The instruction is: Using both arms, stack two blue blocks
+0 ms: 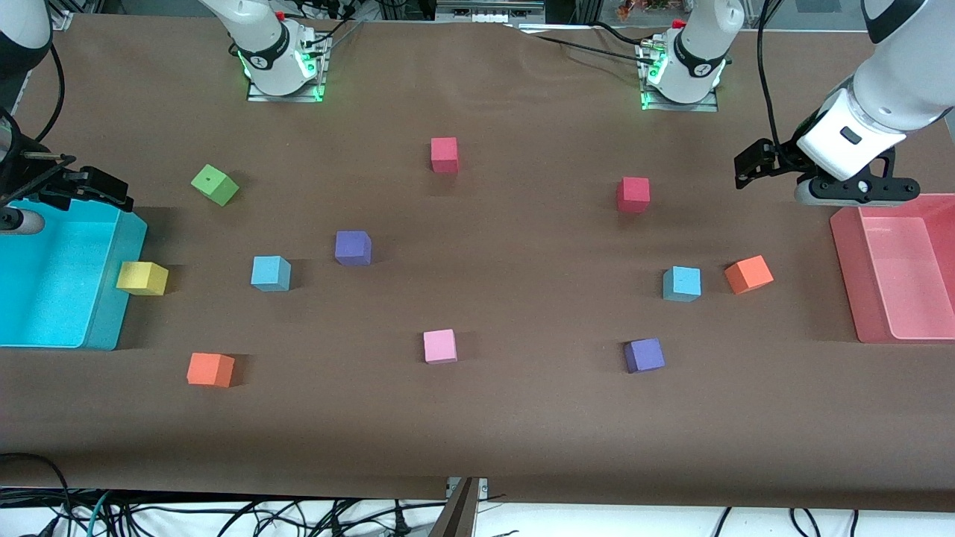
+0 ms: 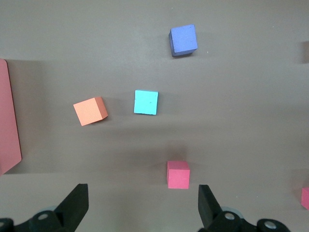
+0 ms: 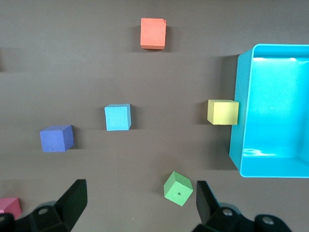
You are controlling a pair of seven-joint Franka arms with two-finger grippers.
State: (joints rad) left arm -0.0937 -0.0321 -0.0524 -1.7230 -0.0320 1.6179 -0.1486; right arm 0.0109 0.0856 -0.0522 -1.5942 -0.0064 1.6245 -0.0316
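I see two blue blocks (image 1: 271,273) (image 1: 682,283) apart on the bench, probably light, squashy foam best pinched across flat sides, while left gripper (image 2: 143,205) and right gripper (image 3: 140,205) hover, jaws spread, empty.

Table cover (image 1: 477,418) was matt brown, paper or thin sheet by the look of it, smooth with faint creases. Blue blocks (image 1: 271,273) (image 1: 682,283) looked like matt foam, soft edges, no shine; green block (image 1: 215,184) had the same finish with a small dark dot on one face. Cyan bin (image 3: 246,145) was glossy plastic, with glare on its floor. Pink bin (image 1: 847,276) was smooth plastic, slightly translucent. Arm shells (image 1: 888,89) were glossy white plastic. Gripper fingers (image 2: 75,205) were matt black, probably plastic.
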